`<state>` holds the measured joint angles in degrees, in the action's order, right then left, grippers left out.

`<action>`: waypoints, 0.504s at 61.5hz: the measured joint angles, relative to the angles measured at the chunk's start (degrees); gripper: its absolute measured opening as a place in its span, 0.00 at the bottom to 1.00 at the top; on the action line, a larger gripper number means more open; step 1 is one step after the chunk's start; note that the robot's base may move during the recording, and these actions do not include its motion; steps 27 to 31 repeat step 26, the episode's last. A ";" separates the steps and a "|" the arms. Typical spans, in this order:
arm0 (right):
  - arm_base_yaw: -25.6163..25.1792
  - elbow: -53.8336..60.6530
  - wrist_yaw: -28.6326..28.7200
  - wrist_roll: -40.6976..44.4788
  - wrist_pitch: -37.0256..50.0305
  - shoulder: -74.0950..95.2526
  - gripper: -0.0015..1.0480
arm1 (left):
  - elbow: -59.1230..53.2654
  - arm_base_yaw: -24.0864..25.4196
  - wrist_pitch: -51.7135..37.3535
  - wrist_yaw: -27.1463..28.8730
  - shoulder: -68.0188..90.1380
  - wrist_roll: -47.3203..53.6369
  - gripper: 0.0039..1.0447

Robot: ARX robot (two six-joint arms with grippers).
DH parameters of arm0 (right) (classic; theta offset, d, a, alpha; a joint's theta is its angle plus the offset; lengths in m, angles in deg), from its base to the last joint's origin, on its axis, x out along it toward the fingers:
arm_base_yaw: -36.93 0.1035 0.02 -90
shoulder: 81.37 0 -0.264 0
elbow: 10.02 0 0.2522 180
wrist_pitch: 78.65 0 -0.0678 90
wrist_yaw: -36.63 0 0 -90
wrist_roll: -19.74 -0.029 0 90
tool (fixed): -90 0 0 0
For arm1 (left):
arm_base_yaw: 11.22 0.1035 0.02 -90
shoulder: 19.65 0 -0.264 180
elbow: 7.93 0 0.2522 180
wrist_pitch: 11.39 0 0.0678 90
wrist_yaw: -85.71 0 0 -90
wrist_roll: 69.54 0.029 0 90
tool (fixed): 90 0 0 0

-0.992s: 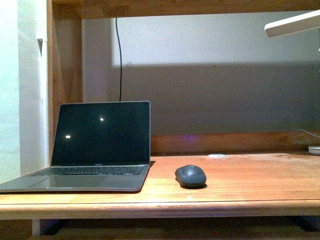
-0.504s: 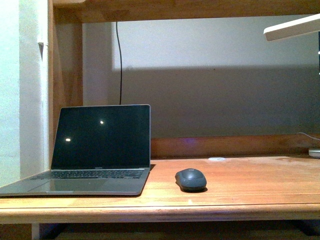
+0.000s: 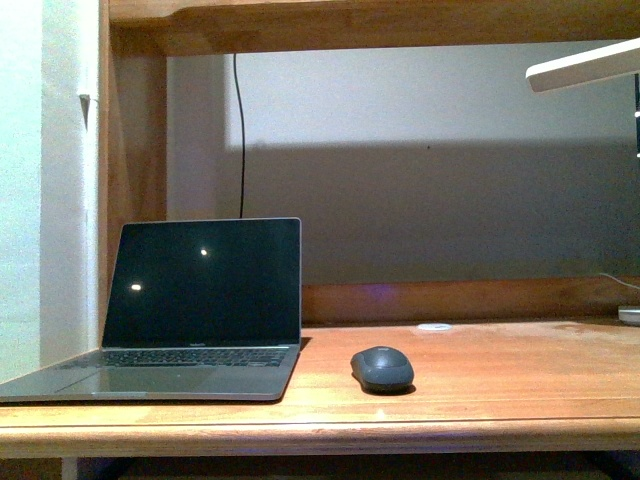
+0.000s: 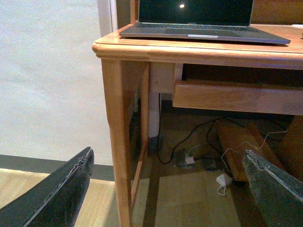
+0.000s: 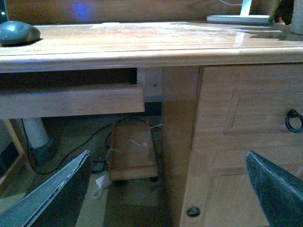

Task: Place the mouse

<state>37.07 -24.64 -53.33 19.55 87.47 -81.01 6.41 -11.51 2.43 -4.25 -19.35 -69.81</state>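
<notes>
Desk (image 3: 500,400) and mouse (image 3: 382,368) sit lower in front view.

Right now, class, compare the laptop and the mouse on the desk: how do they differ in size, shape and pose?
1. Size: the laptop is far larger than the mouse.
2. Shape: the laptop is flat and rectangular; the mouse is a low, rounded oval.
3. Pose: the laptop stands open with its dark screen raised; the mouse lies low to its right, apart from it.
Both rest on the wooden desk.

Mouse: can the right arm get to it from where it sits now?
Probably yes, not directly. The right gripper hangs open below the desk edge, in front of the drawers. The mouse lies alone on the desk top, apart from the laptop. The arm must rise over the edge first.
</notes>
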 joint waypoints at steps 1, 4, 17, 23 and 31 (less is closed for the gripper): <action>0.00 0.00 0.02 0.00 0.00 0.00 0.93 | 0.00 0.00 0.00 0.00 0.00 0.00 0.93; 0.00 0.00 0.00 0.00 0.00 0.00 0.93 | 0.00 0.00 0.00 0.00 0.00 0.00 0.93; 0.00 0.00 0.00 0.00 0.00 0.00 0.93 | 0.00 0.00 0.00 -0.02 0.00 0.00 0.93; 0.00 0.00 0.00 0.00 0.00 0.00 0.93 | 0.00 0.00 0.00 0.00 0.00 0.00 0.93; 0.00 0.00 0.00 0.00 0.00 0.00 0.93 | 0.00 0.00 0.00 -0.02 0.00 0.00 0.93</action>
